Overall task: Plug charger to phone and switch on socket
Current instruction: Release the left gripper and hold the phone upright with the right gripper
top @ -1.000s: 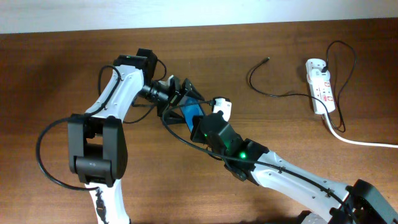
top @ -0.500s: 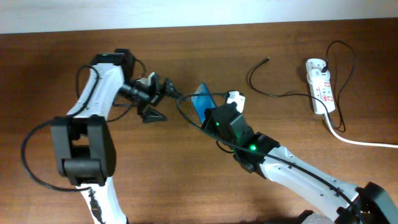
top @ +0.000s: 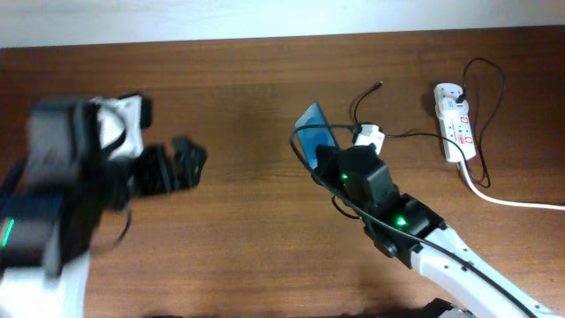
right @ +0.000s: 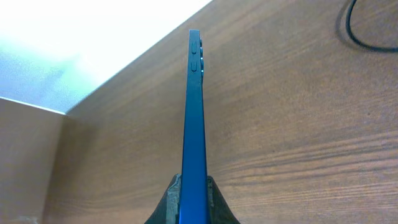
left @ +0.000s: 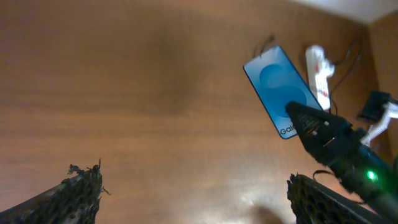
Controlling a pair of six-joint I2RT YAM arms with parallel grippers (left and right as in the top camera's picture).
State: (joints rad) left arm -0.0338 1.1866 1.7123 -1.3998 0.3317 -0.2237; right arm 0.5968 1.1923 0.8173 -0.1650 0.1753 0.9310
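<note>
Right tool tight on slim blue phone; left tool spread, fingers rough black.

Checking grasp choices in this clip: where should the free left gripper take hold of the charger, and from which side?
Take the charger just behind its small connector tip, from straight above, jaws across the cable. That end lies flat on the bare table, short and straight, while the rest curls toward the socket.

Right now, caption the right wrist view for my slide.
Right gripper pinches the phone edge-on over the table, a black cable curving at top right.
</note>
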